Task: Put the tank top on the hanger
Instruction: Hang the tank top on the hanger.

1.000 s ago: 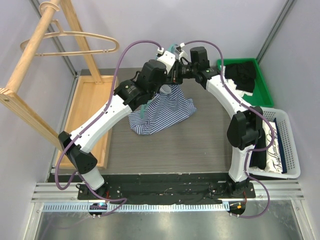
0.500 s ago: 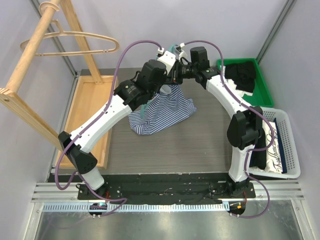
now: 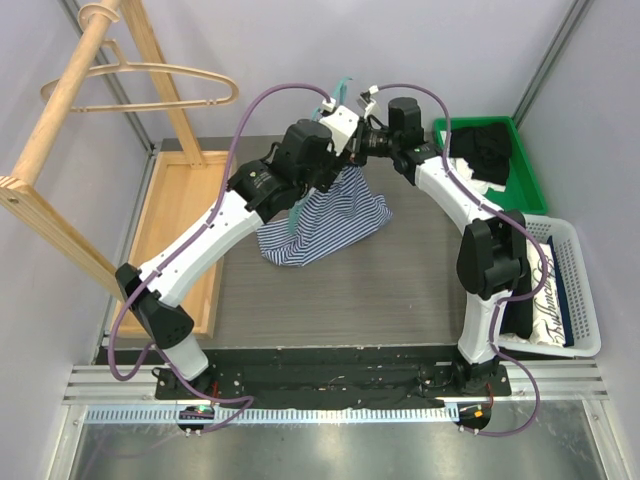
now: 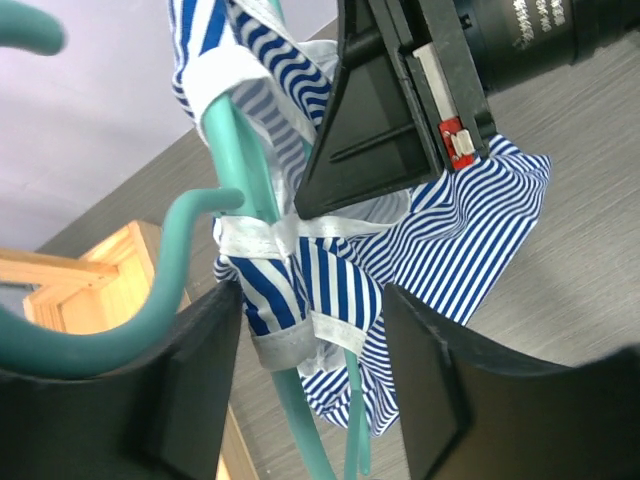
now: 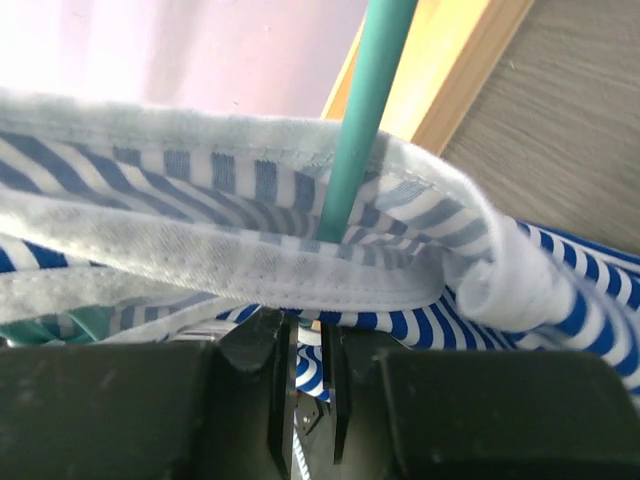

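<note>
The striped tank top (image 3: 322, 218) hangs bunched from the teal hanger (image 3: 338, 92), held up at the back of the table, with its hem resting on the tabletop. In the left wrist view a white-trimmed strap of the tank top (image 4: 300, 290) is looped over the hanger (image 4: 238, 150). My left gripper (image 4: 312, 390) stands open around that strap and the hanger's thin arms. My right gripper (image 5: 310, 400) is shut on a fold of tank top (image 5: 200, 250) just below the hanger's rod (image 5: 365, 120). Its black finger (image 4: 390, 110) shows close above the strap.
A wooden rack with a tan hanger (image 3: 140, 75) stands at the back left over a wooden tray (image 3: 185, 230). A green bin (image 3: 525, 165) with a black garment is at the back right. A white basket (image 3: 575, 290) of folded clothes sits beside the right arm.
My left gripper has opened and let go of the strap and hanger. Both wrists have shifted slightly to the right, and the hanger's hook now shows higher.
</note>
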Motion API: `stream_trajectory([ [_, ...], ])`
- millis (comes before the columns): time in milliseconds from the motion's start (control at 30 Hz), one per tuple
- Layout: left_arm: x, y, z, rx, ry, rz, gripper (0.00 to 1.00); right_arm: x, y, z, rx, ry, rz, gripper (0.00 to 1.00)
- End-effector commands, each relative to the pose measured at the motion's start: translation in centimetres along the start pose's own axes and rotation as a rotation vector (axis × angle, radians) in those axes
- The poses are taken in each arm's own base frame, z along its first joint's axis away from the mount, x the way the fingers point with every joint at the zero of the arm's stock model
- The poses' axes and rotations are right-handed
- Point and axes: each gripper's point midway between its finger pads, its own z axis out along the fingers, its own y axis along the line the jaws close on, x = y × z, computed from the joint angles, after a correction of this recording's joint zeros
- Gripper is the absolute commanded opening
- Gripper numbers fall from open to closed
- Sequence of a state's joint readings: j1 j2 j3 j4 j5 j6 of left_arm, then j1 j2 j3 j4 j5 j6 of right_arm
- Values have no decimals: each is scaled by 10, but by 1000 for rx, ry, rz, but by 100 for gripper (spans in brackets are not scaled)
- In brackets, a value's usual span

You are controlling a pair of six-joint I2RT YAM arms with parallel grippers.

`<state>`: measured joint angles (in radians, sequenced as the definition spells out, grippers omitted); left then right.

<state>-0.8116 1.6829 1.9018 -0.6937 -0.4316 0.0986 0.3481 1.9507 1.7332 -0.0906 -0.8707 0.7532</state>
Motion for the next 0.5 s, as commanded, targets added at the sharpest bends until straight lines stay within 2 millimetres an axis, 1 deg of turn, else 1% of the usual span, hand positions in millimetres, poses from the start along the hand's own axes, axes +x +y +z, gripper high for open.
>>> stream_trajectory([
  [0, -35, 8, -29, 43, -119, -19, 65, -19, 60, -15, -126, -58, -160, 1],
  [33, -35, 8, -30, 49, -120, -16, 69, -19, 59, -15, -126, -57, -159, 1],
  [133, -36, 6, -32, 77, -124, -11, 75, -17, 57, -15, -122, -53, -150, 1],
  [200, -35, 6, -33, 83, -124, -10, 78, -15, 54, -14, -117, -50, -141, 1],
  [267, -33, 6, -32, 83, -118, -7, 79, -16, 55, -14, -125, -52, -137, 1],
  [333, -32, 7, -31, 81, -120, -4, 84, -14, 56, -14, -136, -47, -107, 1],
  [467, -32, 11, -32, 72, -119, -1, 86, -14, 60, -14, -181, -58, -72, 1],
])
